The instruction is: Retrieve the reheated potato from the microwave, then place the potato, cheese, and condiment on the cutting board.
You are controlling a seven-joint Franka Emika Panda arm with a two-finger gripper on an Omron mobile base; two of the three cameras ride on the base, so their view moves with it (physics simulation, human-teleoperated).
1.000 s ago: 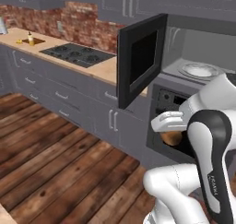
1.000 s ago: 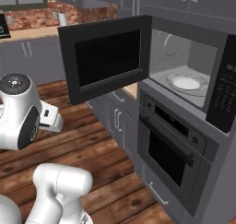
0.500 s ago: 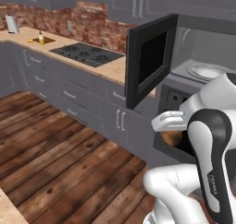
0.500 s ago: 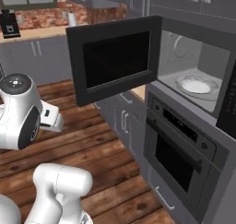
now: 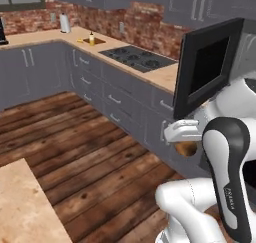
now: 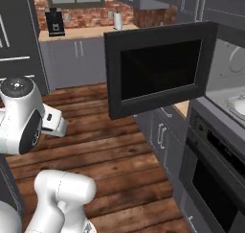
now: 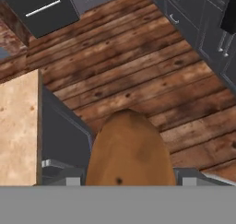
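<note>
**Potato out of the microwave, base turning toward the room**

My fingers [image 7: 129, 179] are clamped on the potato [image 7: 130, 151], one on each side of it. In the hand view the brown lump sits right between them, with plank floor beneath and the pale corner of a bench [image 7: 18, 126] off to one side. In the left base view the potato shows as a brown lump tucked under my hand, held close to my own arm and low in front of the lower cabinets.

What has just changed is the outlook rather than the grip. Over the last second both base views have swung round: the microwave cavity and its white plate have slid toward the edge of the right base view, and more of the wooden floor and the far wall has come in. That reads as the base driving and turning, not the kitchen moving. The potato has stayed put in my hand all the while.

So the retrieval looks done, and the carry has begun. The microwave [image 6: 225, 78] stands with its door [image 6: 160, 74] hanging wide open beside me.

Farther off, a small yellow bottle [image 5: 91, 38] stands on the corner bench by the brick wall; it may be the condiment, but it is too small to be sure. The potato has yet to reach the cutting board.
</note>
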